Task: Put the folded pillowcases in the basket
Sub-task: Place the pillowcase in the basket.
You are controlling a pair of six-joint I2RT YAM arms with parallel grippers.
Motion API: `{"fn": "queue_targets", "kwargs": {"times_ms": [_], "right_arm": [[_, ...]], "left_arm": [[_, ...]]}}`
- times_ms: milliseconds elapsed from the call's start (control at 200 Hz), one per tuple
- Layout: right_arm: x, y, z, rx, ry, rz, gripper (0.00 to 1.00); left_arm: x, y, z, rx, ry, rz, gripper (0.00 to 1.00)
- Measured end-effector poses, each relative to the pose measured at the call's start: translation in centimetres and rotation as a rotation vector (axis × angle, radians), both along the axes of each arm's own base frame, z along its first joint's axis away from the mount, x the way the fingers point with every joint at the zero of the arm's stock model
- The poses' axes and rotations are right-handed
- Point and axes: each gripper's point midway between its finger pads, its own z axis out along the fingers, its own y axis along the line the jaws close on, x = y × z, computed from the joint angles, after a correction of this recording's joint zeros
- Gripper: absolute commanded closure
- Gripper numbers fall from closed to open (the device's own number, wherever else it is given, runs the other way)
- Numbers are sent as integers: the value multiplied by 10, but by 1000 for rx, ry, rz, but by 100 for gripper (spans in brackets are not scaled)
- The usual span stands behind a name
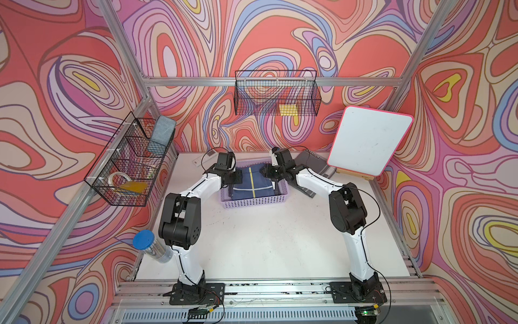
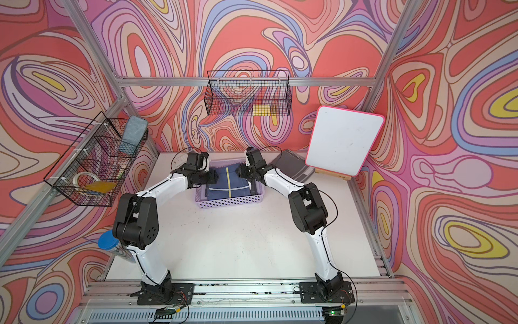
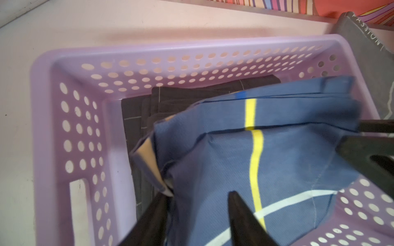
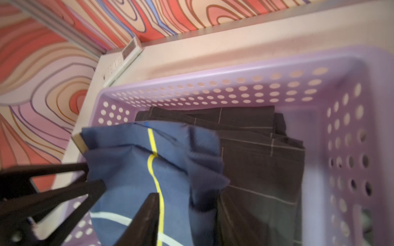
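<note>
Fingers (image 3: 238, 213) of the left gripper (image 3: 198, 194) stand wide apart, gripping nothing, at one edge of the folded blue pillowcase (image 1: 252, 185). The right gripper (image 1: 273, 183) is parted at the opposite edge. The pillowcase lies in the lavender basket (image 1: 255, 203) on dark checked cloth (image 3: 136, 119), with the basket walls close beside both grippers. Both arms reach forward, elbows bent, wrists dipping into the basket.

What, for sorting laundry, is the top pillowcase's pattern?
The pillowcase is blue with a yellow stripe and white lines; left wrist view.
</note>
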Motion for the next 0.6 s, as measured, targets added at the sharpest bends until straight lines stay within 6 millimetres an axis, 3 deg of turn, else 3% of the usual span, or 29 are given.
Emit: {"fn": "queue_targets", "kwargs": {"times_ms": [95,220,411,511,601], "right_arm": [[-1,-2,2,-6,-3,-3,42],[-11,-12,15,-24,-13,-17,38],[-31,-37,63,-35,-76,-53,35],[-41,-60,80,-42,-97,-92,35],[-47,-86,83,-61,-99,-139,34]], "left_arm": [[-2,2,5,-12,1,18,1],[-10,6,28,-29,-36,44,1],[-44,13,74,-105,-145,95,1],[-65,15,76,-153,-170,118,1],[-84,13,61,-189,-152,128,1]]}}
